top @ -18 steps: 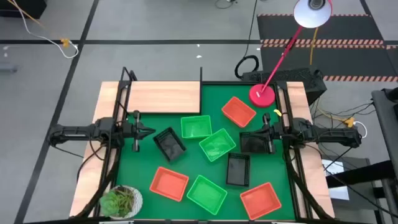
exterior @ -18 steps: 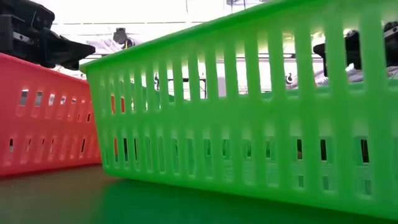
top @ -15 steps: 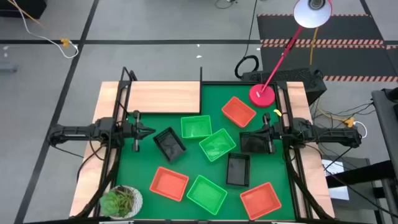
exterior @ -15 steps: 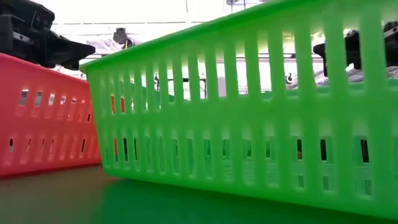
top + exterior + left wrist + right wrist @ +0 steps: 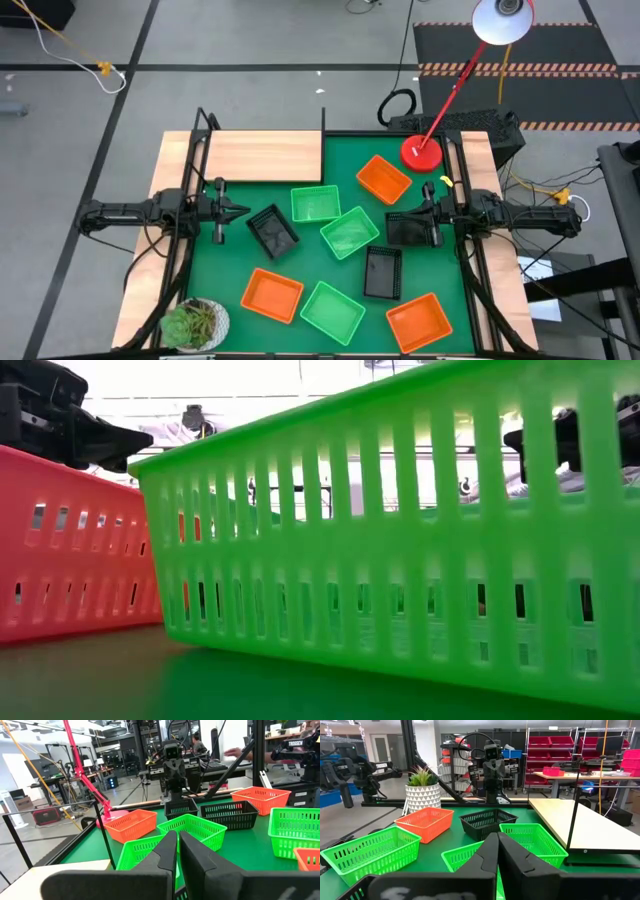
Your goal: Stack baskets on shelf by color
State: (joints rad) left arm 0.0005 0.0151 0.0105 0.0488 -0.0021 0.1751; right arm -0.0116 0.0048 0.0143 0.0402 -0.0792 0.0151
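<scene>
Left gripper [image 5: 232, 211] and right gripper [image 5: 396, 221] are seen from above clenched on nothing, parked at the mat's sides, presumably awaiting a first pick. Nine empty plastic mesh baskets, such as a green one [image 5: 315, 203], are scattered on the green mat [image 5: 340, 150]; the light-wood shelf board [image 5: 262, 156] is left bare.

At table height, a green basket wall [image 5: 400, 550] fills the picture.

From the left wrist, closed fingers [image 5: 167, 855] face empty baskets.

From the right wrist, the same is shown.
</scene>
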